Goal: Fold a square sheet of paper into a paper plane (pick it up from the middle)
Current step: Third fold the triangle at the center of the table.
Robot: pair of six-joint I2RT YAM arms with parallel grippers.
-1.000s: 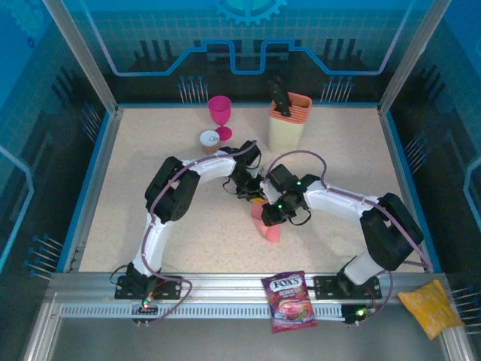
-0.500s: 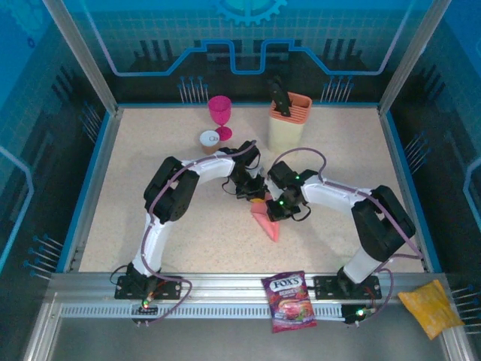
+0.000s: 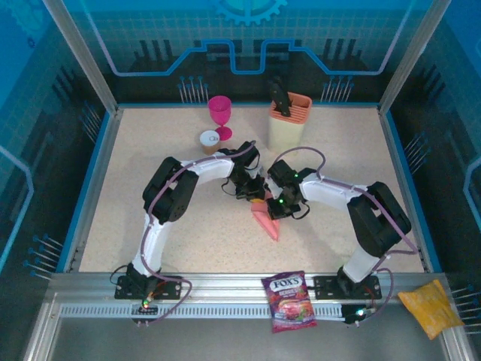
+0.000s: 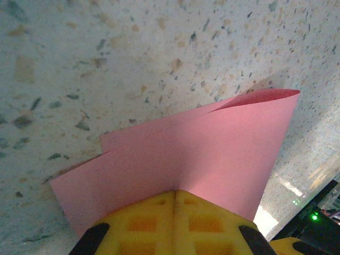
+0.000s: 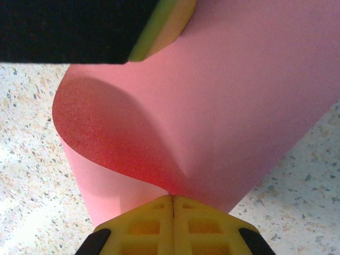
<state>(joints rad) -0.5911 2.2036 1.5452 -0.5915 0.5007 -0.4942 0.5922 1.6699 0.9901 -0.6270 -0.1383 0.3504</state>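
**Grippers: two, both clamped on the one paper point(image 3: 267, 222)**

Left gripper point(image 3: 254, 192) and right gripper point(image 3: 275, 208) meet nose to nose near the middle of the table point(image 3: 150, 158). A single salmon-pink paper is held between them. From above it reads as a narrow wedge, its point aimed at the near edge and its wide end up at the fingers.

In the left wrist view, the left gripper point(image 4: 175, 194) has its two yellow pads pressed together with no gap. The paper point(image 4: 212, 154) comes out from the seam. Two layers show, one lying over the other, and the upper one curls open at the right corner above the speckled table point(image 4: 106, 53).

In the right wrist view, the right gripper point(image 5: 172, 199) is likewise squeezed shut on the paper point(image 5: 239, 106). The paper rises from the seam and bows into a rounded curl on the left. One finger point(image 5: 164, 26) of the left gripper lies against the paper at the top.

Other things, counted:
- One magenta goblet point(image 3: 220, 111) stands at the far side.
- One small cup point(image 3: 210, 141) is just beside its foot.
- One beige holder point(image 3: 289, 124) stands to the right of the goblet, with a black handle sticking out.
- Two bags lie on the near rail, off the table: one purple candy bag point(image 3: 289, 301) between the arm bases, and one yellow bag point(image 3: 430, 307) at the right end.
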